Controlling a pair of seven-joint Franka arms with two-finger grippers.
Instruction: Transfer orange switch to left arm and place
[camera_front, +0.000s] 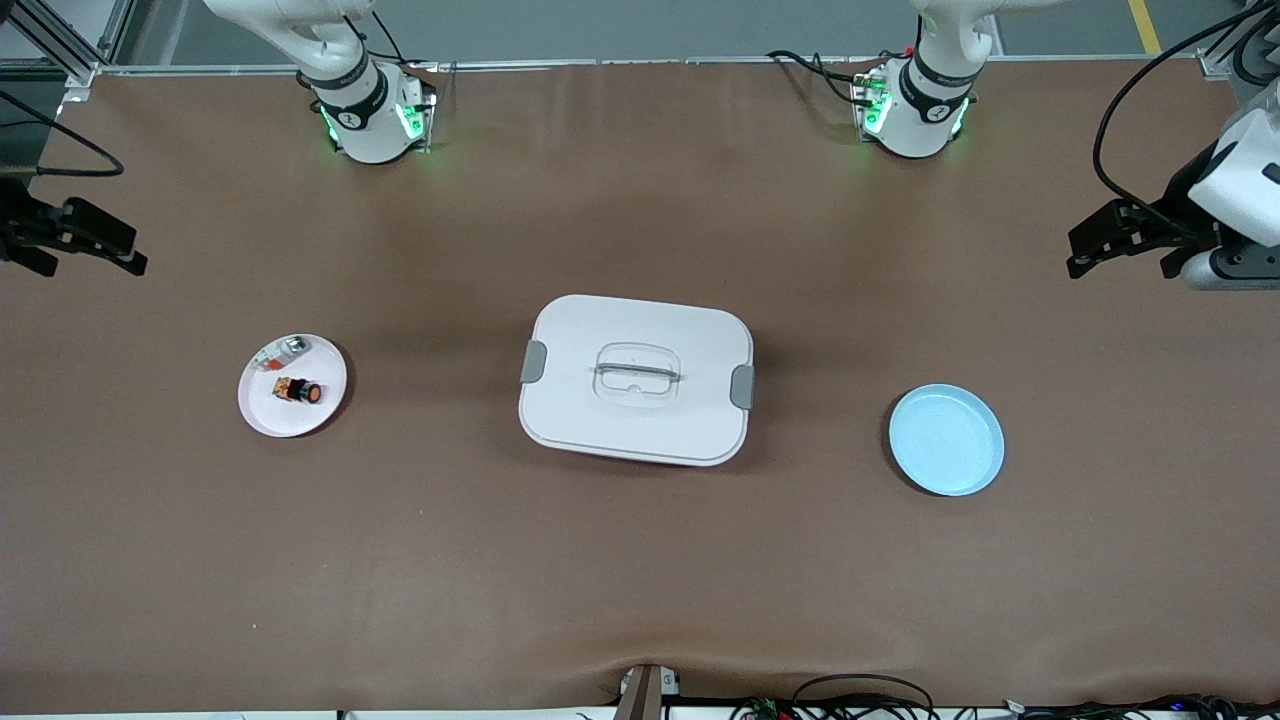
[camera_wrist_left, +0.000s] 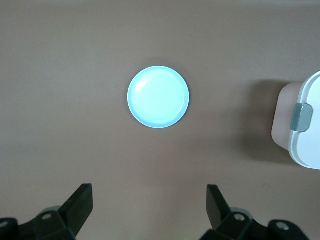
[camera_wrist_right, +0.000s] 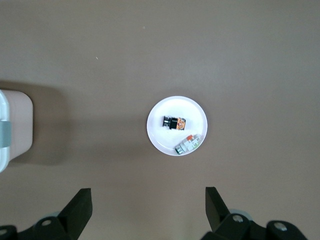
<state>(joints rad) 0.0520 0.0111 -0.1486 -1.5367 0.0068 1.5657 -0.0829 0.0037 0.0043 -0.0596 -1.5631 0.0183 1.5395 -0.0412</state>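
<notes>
The orange switch (camera_front: 301, 390) is seen lying on its side on a pink plate (camera_front: 325, 405) toward the right arm's end of the table (camera_front: 640, 560), beside a small silver-and-clear part (camera_front: 281, 352) that lies farther from the front camera on the same plate. The white lidded box (camera_front: 636, 380) is placed at mid-table, between the pink plate and a blue plate (camera_front: 946, 440), which is found bare toward the left arm's end. The right gripper (camera_wrist_right: 148, 206) is held high over its end of the table, fingers spread wide and holding nothing; the left gripper (camera_wrist_left: 150, 202) is likewise held aloft over its own end, fingers wide apart, nothing between them
</notes>
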